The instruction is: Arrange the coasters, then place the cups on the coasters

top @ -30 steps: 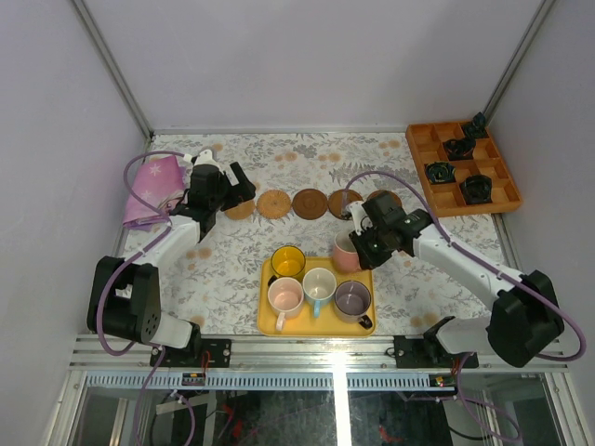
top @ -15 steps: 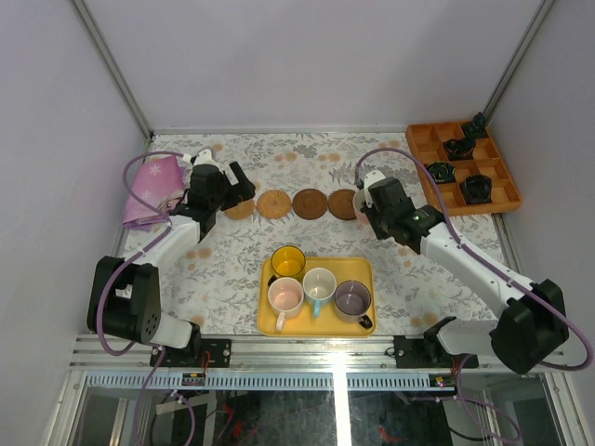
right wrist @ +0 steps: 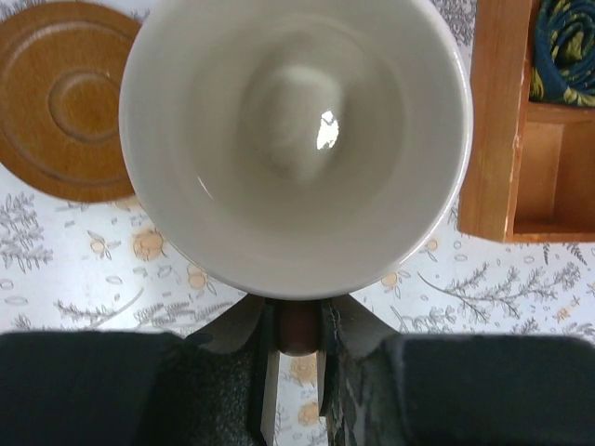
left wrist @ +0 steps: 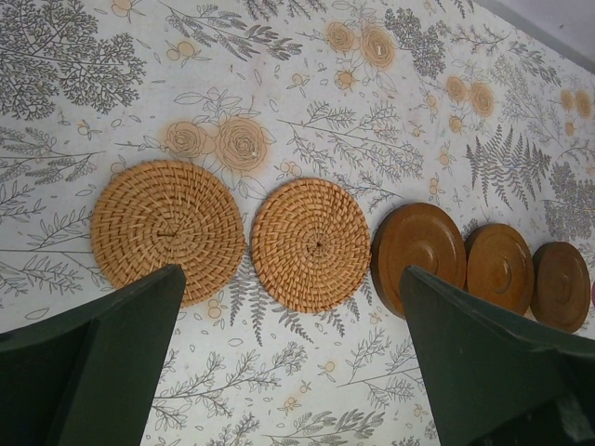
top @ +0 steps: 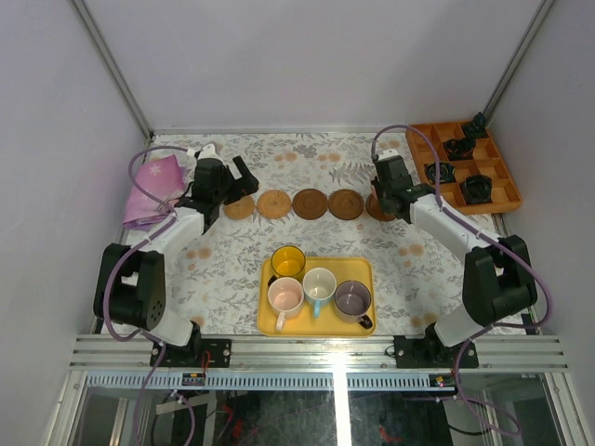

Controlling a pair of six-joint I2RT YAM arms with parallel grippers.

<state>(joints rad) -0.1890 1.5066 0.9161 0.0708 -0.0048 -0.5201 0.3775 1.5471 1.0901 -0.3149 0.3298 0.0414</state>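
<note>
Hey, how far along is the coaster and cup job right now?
Done: five coasters lie in a row. In hand: the right fingers grip one cup by its handle over the row's right end; whether it has landed is unclear. To do: four cups wait on the yellow tray.

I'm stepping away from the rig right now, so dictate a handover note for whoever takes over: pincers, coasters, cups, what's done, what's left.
Left pincer: open, empty, above the left end of the coaster row.
Right pincer: shut on the handle of the held cup, at the row's right end. I cannot tell whether it is set down.
Done: five coasters lined up in a row.
Left: release that cup on the last coaster, then move the four cups from the yellow tray onto coasters.
</note>
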